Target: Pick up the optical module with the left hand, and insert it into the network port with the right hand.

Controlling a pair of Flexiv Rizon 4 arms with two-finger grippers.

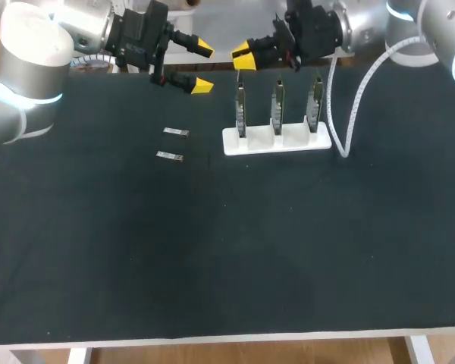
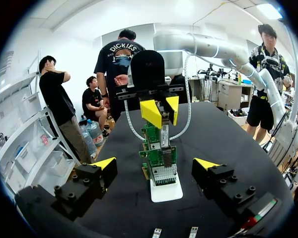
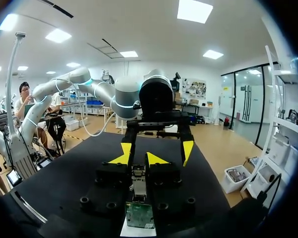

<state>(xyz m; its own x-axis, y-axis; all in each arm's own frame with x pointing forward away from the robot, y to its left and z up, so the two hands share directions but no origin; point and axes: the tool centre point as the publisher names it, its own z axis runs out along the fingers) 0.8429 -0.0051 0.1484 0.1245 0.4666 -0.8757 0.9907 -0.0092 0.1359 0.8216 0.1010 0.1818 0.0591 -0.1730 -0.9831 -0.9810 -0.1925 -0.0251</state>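
Two small silver optical modules [image 1: 176,133] [image 1: 169,156] lie on the black table, left of a white stand [image 1: 277,142]. The stand holds three upright green boards with network ports [image 1: 240,114]. My left gripper [image 1: 202,67] hangs open and empty at the back, left of the stand. From its wrist view the left gripper [image 2: 156,163] faces the row of boards [image 2: 159,156]. My right gripper [image 1: 243,56] is shut on a third optical module [image 2: 164,136] right above the leftmost board. In the right wrist view that module [image 3: 138,181] sits between the fingers of the right gripper [image 3: 137,161], over the board [image 3: 140,214].
A white coiled cable [image 1: 356,106] hangs from my right arm down to the table just right of the stand. The two loose modules [image 2: 156,232] [image 2: 192,231] lie under my left gripper. The table's front edge [image 1: 227,337] runs along the near side.
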